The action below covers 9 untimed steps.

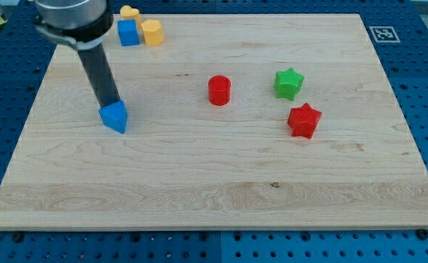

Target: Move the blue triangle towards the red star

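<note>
Blue triangle (pixel 115 116) sits far left on wooden board (pixel 214 168), my tip (pixel 110 104) touching its far-left edge; no fingers, just a rod. Red star (pixel 304 120) well right. Risk: off-centre push spins triangle away.

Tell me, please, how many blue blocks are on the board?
2: a blue plastic triangle at the view's left, touching my tip, and a blue plastic cube at top left.
</note>
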Each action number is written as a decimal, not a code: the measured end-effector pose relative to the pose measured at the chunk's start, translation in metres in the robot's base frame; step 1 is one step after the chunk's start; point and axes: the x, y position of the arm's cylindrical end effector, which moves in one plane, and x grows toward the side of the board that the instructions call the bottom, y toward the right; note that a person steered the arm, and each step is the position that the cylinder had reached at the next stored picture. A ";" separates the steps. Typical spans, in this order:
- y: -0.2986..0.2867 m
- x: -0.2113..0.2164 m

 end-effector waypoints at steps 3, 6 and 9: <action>-0.038 0.059; 0.019 0.059; 0.015 0.046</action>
